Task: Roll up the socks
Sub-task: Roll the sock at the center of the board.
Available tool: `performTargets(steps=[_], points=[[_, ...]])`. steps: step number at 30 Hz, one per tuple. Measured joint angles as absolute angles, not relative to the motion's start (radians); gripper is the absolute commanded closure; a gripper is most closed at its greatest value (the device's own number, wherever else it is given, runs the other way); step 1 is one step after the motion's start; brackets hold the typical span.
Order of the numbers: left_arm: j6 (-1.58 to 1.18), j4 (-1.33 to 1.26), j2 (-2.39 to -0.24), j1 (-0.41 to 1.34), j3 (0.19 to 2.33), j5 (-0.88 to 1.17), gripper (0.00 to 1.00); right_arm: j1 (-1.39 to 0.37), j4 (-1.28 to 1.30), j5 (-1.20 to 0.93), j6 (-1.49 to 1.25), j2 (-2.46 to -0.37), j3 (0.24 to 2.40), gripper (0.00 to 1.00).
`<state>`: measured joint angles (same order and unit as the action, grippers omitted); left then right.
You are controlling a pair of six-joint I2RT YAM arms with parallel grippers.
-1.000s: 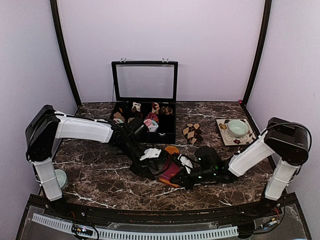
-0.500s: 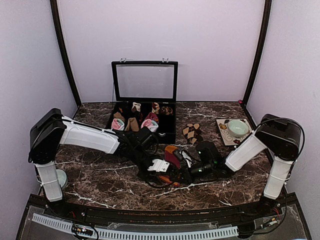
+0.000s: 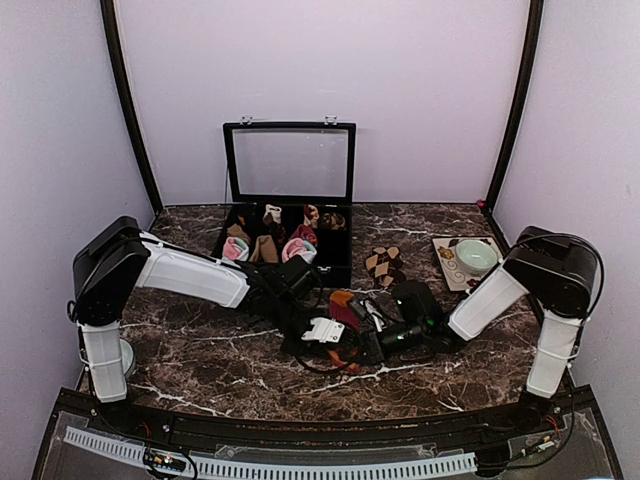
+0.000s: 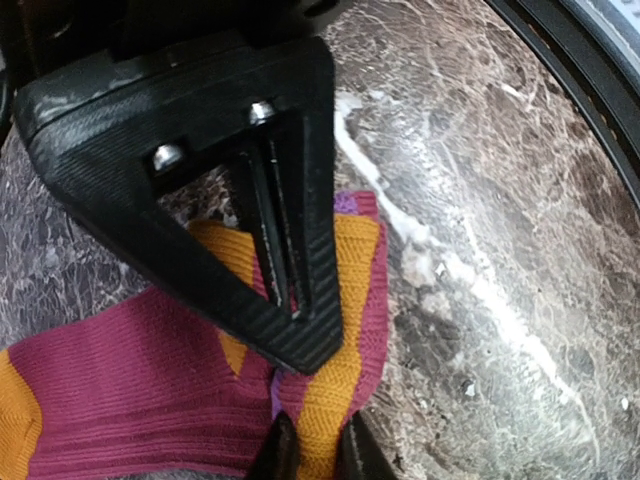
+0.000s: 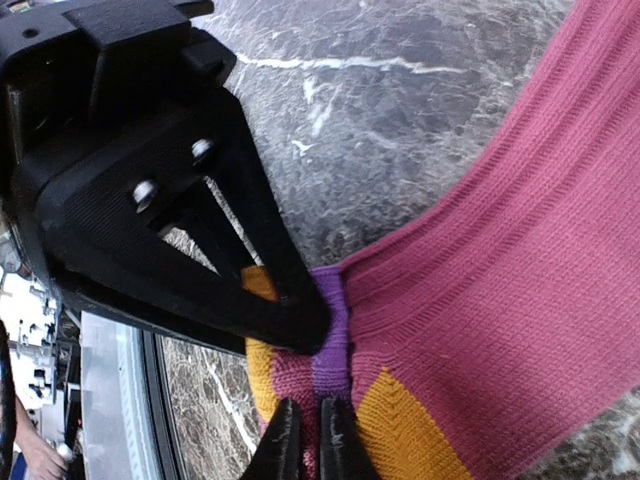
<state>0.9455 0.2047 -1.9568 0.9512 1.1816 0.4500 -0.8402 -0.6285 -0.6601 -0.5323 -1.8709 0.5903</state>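
Two robot arms meet over a magenta striped sock (image 4: 150, 390) at the centre of a dark marble-patterned table (image 3: 200, 350), just on the near side of an open black box (image 3: 335, 270). The left gripper (image 4: 313, 455), reaching in from the left, has its fingertips drawn close together with a fold of the sock's orange band pinched between them. Magenta ribbing spreads away to one side of it and bare table lies on the other. The right gripper (image 5: 308, 448), reaching in from the right, is likewise clamped on the sock. Its narrow tips nip the fabric where a purple stripe meets the magenta and orange, and the long magenta leg runs off from the pinch across the stone. From overhead the two grippers sit almost touching, and they cover so much of the sock that how far it is folded or rolled cannot be told; only a patch of magenta and an orange end show between them. The brown-and-beige diamond socks (image 3: 384, 264) lie flat on the table just right of the box, beyond the grippers and apart from the magenta sock. The box's glass lid (image 3: 290, 162) stands upright at the far side, and small sock rolls (image 3: 298, 248) fill its compartments. At the right edge of the table a patterned tray (image 3: 450, 281) carries a pale green bowl (image 3: 476, 256).
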Motion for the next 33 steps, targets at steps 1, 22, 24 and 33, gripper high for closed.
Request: performTargets(steps=[1,22,24,33], points=[[0.938,0.212,-1.959,0.951,1.188,0.452,0.92,-0.838,-0.627,-0.657,-0.537,-1.869,0.590,0.86],[0.746,0.448,-2.164,0.826,1.415,0.819,1.00,-0.843,-0.611,-0.366,-0.426,-1.449,0.270,0.63],[0.725,0.464,-2.179,0.815,1.426,0.848,1.00,-0.851,-0.599,-0.347,-0.367,-1.360,0.246,0.64],[0.642,0.496,-2.210,0.796,1.449,0.908,1.00,-0.893,-0.506,-0.378,-0.088,-1.360,0.357,0.67]])
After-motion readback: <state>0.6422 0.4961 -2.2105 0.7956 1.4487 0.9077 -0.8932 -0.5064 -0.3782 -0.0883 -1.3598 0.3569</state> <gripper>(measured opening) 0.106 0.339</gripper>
